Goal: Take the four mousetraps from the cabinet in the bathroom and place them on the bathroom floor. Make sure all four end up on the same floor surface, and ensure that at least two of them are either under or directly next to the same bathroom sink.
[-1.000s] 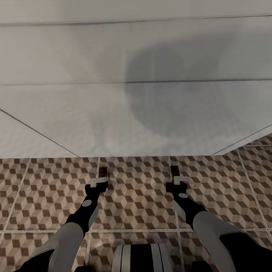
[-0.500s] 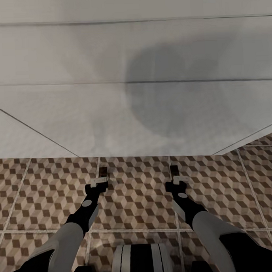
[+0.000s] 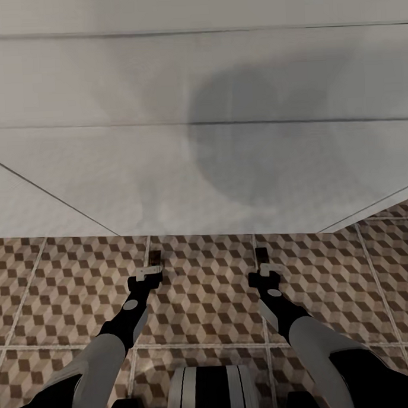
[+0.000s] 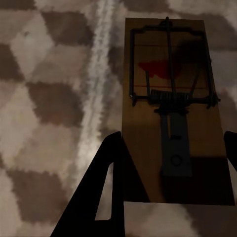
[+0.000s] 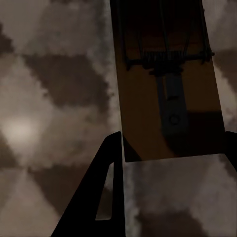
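The left gripper (image 3: 152,267) is clamped on a flat dark-brown rectangular mousetrap (image 4: 170,111), wire spring and red mark on top. Same deal on the right: the right gripper (image 3: 263,262) is closed around a second dark-brown mousetrap (image 5: 165,81). Both traps are held low over the brown, beige and white cube-patterned tile floor (image 3: 202,287), near a big white flat surface (image 3: 167,170) on the far side.
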`<state>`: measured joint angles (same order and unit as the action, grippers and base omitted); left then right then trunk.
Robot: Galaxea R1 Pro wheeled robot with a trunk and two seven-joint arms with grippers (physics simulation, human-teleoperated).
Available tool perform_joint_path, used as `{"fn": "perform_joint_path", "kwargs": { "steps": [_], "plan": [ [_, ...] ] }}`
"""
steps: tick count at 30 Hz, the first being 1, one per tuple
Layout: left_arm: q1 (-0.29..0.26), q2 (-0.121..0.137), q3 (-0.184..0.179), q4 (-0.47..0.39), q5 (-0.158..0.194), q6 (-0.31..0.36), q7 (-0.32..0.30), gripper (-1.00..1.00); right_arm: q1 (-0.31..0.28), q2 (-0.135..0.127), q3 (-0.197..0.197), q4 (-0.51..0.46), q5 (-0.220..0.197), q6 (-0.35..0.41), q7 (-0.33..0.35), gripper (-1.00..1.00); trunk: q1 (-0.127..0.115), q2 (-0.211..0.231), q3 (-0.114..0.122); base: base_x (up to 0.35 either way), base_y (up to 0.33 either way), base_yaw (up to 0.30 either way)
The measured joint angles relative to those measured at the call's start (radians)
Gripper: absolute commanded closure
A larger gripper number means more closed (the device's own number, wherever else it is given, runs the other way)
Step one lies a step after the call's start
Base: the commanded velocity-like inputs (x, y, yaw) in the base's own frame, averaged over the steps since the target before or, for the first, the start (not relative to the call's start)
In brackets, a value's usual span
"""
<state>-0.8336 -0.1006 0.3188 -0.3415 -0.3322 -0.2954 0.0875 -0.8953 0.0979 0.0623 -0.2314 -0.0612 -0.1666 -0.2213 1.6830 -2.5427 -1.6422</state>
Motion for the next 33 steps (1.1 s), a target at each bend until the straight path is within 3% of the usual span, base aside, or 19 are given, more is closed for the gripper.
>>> {"fn": "perform_joint_path", "kwargs": {
  "steps": [11,20,33],
  "plan": [
    [0.0,0.0,0.0,-0.001,0.0,-0.001,0.0,1.0,0.0,-0.001,0.0,-0.003,-0.001,0.0,0.0,1.0,0.0,0.0,0.0,0.0,0.0,0.0],
    [0.0,0.0,0.0,-0.001,0.002,0.0,0.0,1.0,0.0,-0.002,0.0,-0.003,-0.001,0.0,0.0,1.0,-0.004,0.002,0.035,0.0,0.0,0.0],
    [0.0,0.0,0.0,-0.003,0.002,-0.001,0.0,1.0,0.0,-0.003,0.0,-0.006,0.0,0.0,0.0,1.0,-0.004,0.002,0.035,0.0,0.0,0.0]
  ]
}}
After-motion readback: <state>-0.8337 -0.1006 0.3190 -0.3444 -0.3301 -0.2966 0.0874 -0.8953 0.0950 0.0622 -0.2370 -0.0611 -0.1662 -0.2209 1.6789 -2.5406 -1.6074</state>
